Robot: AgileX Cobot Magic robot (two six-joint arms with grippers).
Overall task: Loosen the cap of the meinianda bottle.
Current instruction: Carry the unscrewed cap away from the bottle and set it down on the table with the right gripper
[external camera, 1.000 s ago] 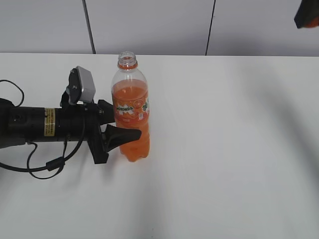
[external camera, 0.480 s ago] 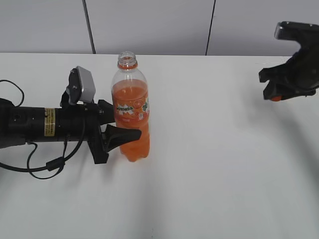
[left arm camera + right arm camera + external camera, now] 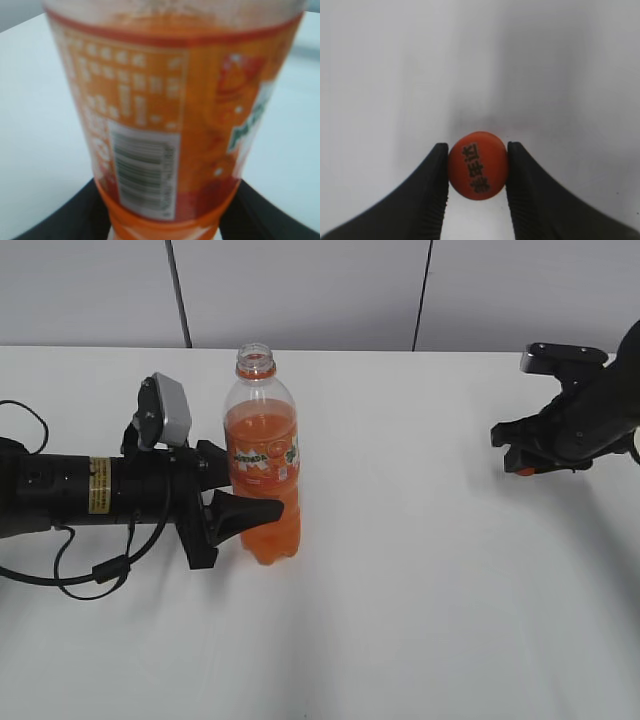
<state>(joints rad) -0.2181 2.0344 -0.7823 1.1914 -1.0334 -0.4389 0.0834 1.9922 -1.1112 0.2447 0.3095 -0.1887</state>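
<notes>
Cap (image 3: 478,172) pinched in right gripper (image 3: 478,200) above table (image 3: 420,570); uncapped meinianda bottle (image 3: 263,465) clamped by left gripper (image 3: 240,510); risks: cap slipping and rolling away, open bottle spilling if squeezed or tilted.

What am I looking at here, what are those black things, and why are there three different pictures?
This is a robot with two black arms, each ending in a two-fingered gripper. The wide picture comes from a camera facing the white table. The other two come from small cameras on the arms' wrists. The left gripper is clamped around the meinianda bottle, which stands upright, holds orange drink and has an open neck. The left wrist picture is a blurry close-up of the label. The right gripper, off to the right and apart from the bottle, pinches the cap, small, round and orange, between its fingers.
</notes>
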